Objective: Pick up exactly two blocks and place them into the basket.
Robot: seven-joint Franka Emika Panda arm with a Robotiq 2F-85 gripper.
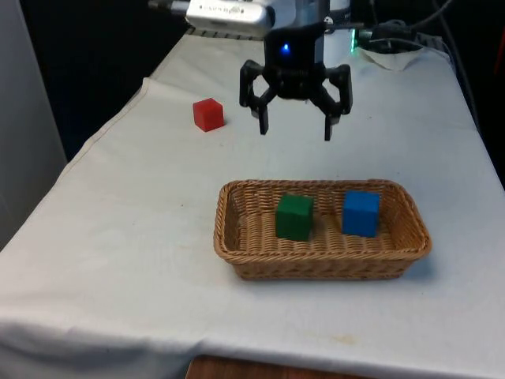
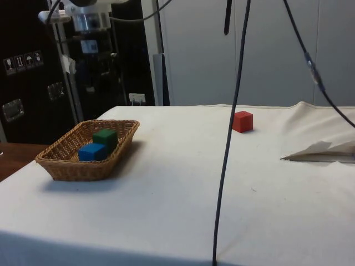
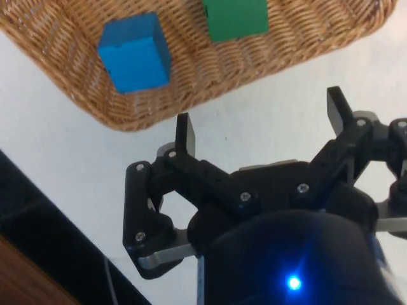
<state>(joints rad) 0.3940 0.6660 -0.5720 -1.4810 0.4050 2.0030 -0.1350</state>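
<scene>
— Gripper (image 1: 296, 126) first: how does it stand?

— Its fingers are spread wide and hold nothing. It hangs in the air above the basket, with its tips pointing down.

— And the blocks?

— Two lie inside the basket: the green block (image 1: 294, 216) towards the front view's left, the blue block (image 1: 360, 212) towards the front view's right, a gap between them. Both sit flat on the woven floor. The wrist view shows the same pair, blue (image 3: 135, 53) and green (image 3: 234, 18), with the basket's rim between them and the fingertips (image 3: 183, 130).

— So the count is met?

— It looks so, judging by what lies there: two blocks in, which is what the task asks.

— What about the third?

— The red block (image 1: 208, 114) rests on the table (image 1: 118, 237) well apart from the basket, off to the front view's left of the gripper and a little farther back. The side view shows it alone on the cloth (image 2: 242, 121).

— Which way should the arm go, then?

— Away from both, probably. Reaching for the red one would break the count.
</scene>
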